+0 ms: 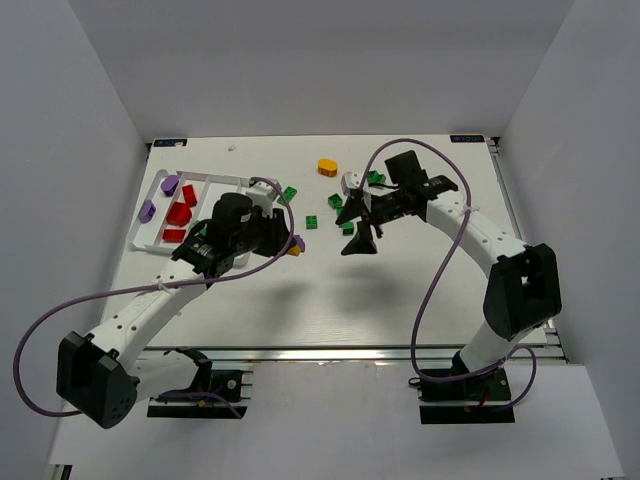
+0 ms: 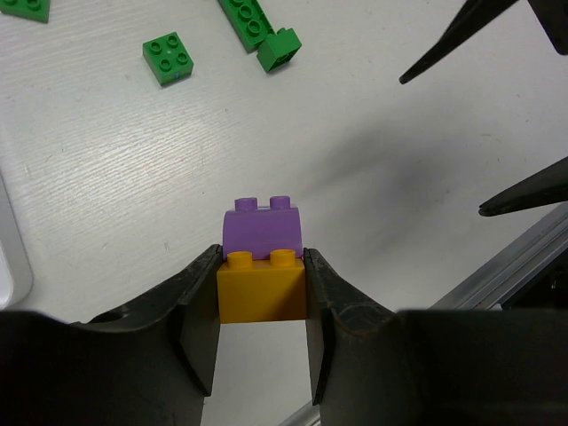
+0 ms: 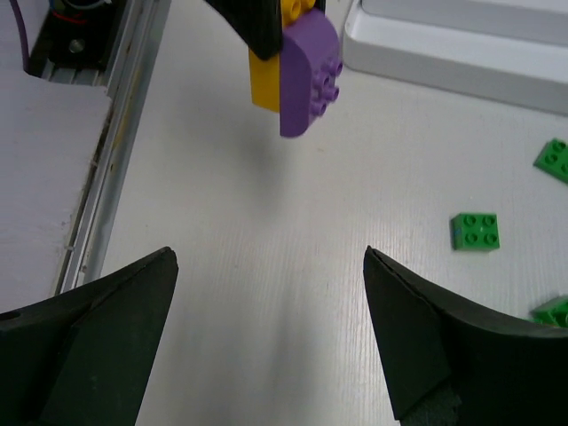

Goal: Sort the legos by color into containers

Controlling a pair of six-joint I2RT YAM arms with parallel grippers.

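My left gripper (image 2: 263, 297) is shut on an orange-yellow lego (image 2: 263, 288), and a purple lego (image 2: 263, 229) is stuck to that brick's far side. The pair hangs well above the table right of the white tray (image 1: 215, 181), near the left gripper (image 1: 290, 244). The right wrist view shows the same purple lego (image 3: 311, 75) and orange-yellow lego (image 3: 265, 82) at its top edge. My right gripper (image 3: 269, 257) is open and empty, facing the pair from the right (image 1: 358, 236). Red legos (image 1: 181, 214) and purple legos (image 1: 170, 184) lie in the containers.
Loose green legos (image 1: 312, 221) (image 1: 289, 194) (image 1: 348, 227) lie between the two grippers. An orange-yellow lego (image 1: 327, 167) sits further back. Green legos (image 2: 169, 58) (image 2: 251, 19) lie beyond the held pair. The aluminium rail (image 3: 106, 160) marks the table's near edge.
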